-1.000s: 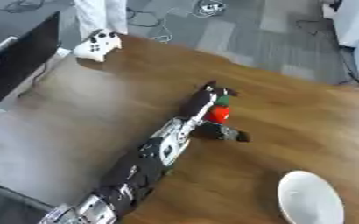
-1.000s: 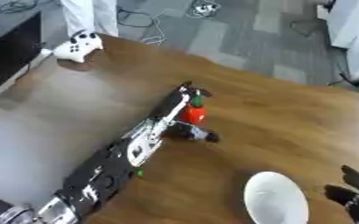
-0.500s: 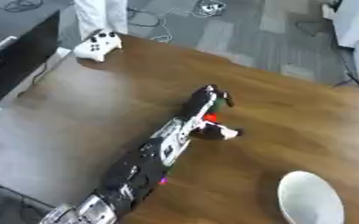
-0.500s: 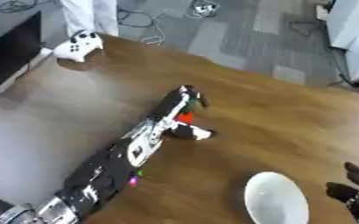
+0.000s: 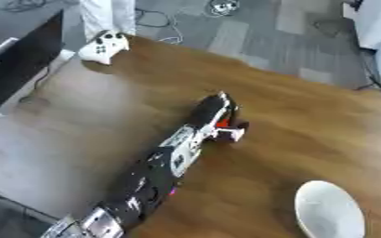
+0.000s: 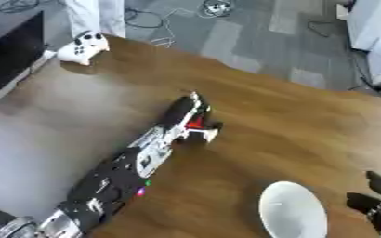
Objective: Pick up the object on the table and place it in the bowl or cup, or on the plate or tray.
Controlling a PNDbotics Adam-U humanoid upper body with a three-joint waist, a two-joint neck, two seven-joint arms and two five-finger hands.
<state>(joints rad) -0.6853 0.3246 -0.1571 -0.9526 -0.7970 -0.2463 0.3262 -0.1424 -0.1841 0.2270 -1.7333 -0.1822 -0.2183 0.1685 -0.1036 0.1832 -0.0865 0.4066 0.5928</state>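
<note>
Gripping red object (image 5: 223, 123), left hand (image 5: 218, 116) (white bowl (image 6: 291, 211) bare)

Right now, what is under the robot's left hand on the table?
A small red object shows under the left hand, whose fingers curl around it. Most of it is covered by the hand, so its shape cannot be seen.

soft motion blur, pale glare on tabletop (image 5: 72, 116).
</note>
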